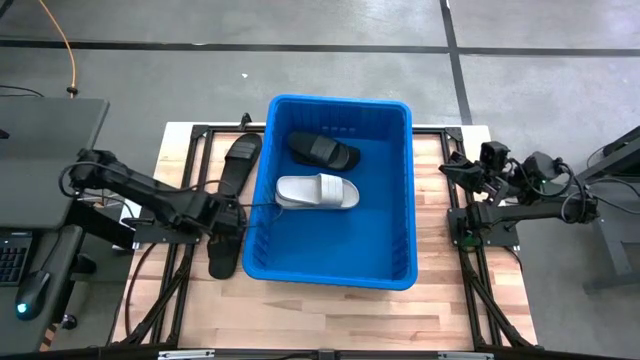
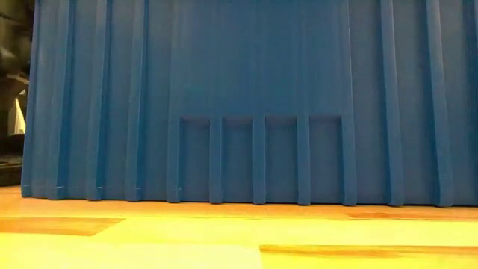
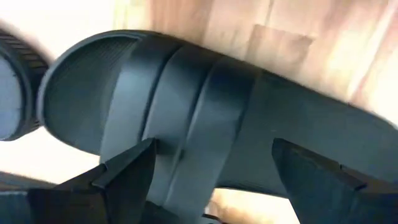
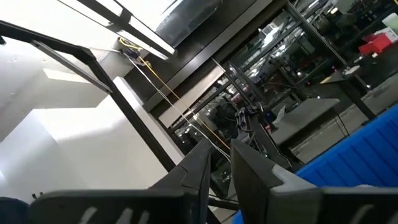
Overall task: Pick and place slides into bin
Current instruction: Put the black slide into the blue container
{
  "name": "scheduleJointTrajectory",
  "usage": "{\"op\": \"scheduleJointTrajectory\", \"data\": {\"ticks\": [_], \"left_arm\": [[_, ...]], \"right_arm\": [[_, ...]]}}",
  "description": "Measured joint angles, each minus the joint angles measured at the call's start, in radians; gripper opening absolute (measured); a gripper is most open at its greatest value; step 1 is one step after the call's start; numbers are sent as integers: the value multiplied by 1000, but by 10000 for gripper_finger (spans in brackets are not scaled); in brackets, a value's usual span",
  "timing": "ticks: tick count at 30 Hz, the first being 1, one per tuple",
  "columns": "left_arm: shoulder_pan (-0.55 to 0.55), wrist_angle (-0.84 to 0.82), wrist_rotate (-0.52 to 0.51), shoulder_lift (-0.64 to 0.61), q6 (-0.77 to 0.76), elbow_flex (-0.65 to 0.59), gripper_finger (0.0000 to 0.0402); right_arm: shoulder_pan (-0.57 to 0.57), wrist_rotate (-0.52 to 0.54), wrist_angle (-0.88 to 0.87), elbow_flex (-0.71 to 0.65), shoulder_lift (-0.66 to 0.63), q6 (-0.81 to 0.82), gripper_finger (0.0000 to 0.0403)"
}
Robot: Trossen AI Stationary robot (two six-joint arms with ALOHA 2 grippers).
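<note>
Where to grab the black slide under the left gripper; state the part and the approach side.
Grip the wide strap of the black slide, coming straight down from above. It lies sole-down on the table beside the bin, so the raised strap is the easiest part to pinch. The left gripper already has its open fingers straddling it.

2 dark, jointed arms with black cable loops, each ending in flat, angular black fingers.
</note>
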Motion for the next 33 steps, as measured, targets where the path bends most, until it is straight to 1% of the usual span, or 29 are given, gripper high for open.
{"op": "scheduleJointTrajectory", "data": {"ticks": [5, 8, 10, 11, 13, 14, 16, 17, 18, 19, 22, 24, 27, 30, 33], "left_arm": [[-7, -10, -54, 18, -43, 7, 310], [-10, -12, -110, 18, -28, 8, 308], [-10, -10, -126, 18, -26, 8, 294], [-10, -2, -127, 18, -26, 8, 279], [-10, 26, -128, 19, -24, 8, 233], [-10, 34, -128, 18, -19, 8, 201], [-10, 44, -127, 18, 0, 8, 122], [-10, 43, -126, 18, 1, 8, 74], [-10, 43, -122, 18, 1, 8, 39], [-10, 42, -115, 14, -1, 8, 22], [-9, 41, -68, 7, 0, 8, 12], [-10, 38, -15, -1, -7, 8, 4], [-10, 7, 60, -14, -15, 21, 3], [-10, -78, 74, -33, -51, 67, 2], [-10, -68, 113, -56, -5, 130, 1]], "right_arm": [[0, 1, -13, 0, -6, 9, 53], [0, 2, -17, 0, -6, 14, 53], [0, 12, -24, 0, -6, 28, 51], [0, 12, -25, 0, -6, 32, 51], [0, 16, -26, 0, -6, 34, 51], [0, 18, -28, 0, -6, 34, 51], [0, 26, -33, 0, -6, 32, 53], [0, 34, -33, 0, -6, 28, 53], [0, 43, -34, 0, -6, 27, 53], [0, 49, -35, 0, -6, 26, 53], [0, 72, -43, 0, -6, 26, 53], [0, 76, -50, 0, -6, 20, 53], [0, 98, -61, 0, -6, 32, 53], [0, 113, -66, 0, -6, 43, 53], [0, 122, -70, 0, -6, 42, 51]]}}
